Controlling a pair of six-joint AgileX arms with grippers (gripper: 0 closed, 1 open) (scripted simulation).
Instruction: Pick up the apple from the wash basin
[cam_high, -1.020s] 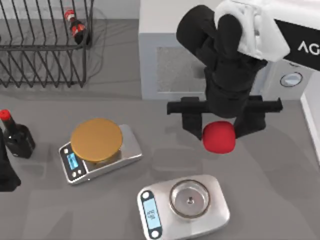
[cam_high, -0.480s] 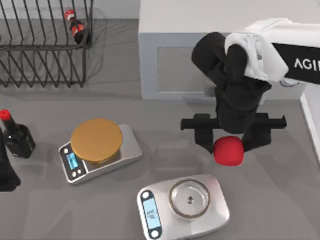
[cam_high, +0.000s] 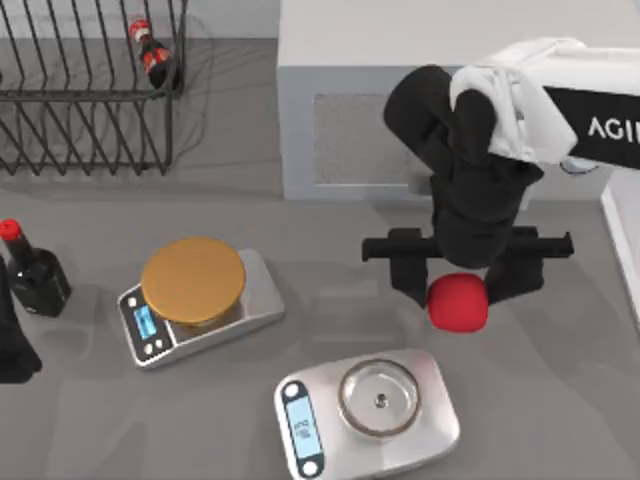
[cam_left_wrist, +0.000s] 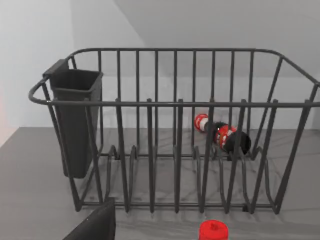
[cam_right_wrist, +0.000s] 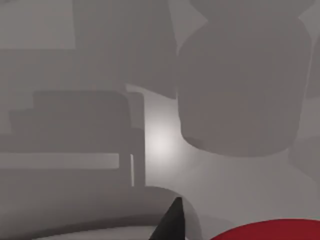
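The right tool (cam_high: 458, 285) hangs over the right half of the table (cam_high: 330, 310), its two dark fingers clamped on either side of the apple (cam_high: 458, 302), a smooth bright-red ball held between them (whether it clears the table surface cannot be told from above). The apple sits just beyond the far right corner of the silver scale (cam_high: 368, 412), the one with a round steel plate, which lies near the table's front edge. In the right wrist view a slice of the apple (cam_right_wrist: 270, 231) shows beside one dark fingertip (cam_right_wrist: 171, 222), over pale grey surfaces. Behind the right arm stands a grey box-like unit (cam_high: 350, 120) against the table's far edge. Toward the middle left of the table lies a second scale with a gold plate (cam_high: 193, 281). A wire dish rack (cam_high: 90, 90) fills the far left corner, with a red-capped bottle (cam_high: 152, 52) lying inside it; the left wrist view looks into this rack (cam_left_wrist: 175, 150), showing the bottle (cam_left_wrist: 220, 135) on its side and a dark cutlery cup (cam_left_wrist: 75, 120) hung on one end. Another red-capped dark bottle (cam_high: 30, 270) stands at the table's left edge, close to the parked left arm (cam_high: 12, 340); I cannot tell whether the left tool is apart or together.
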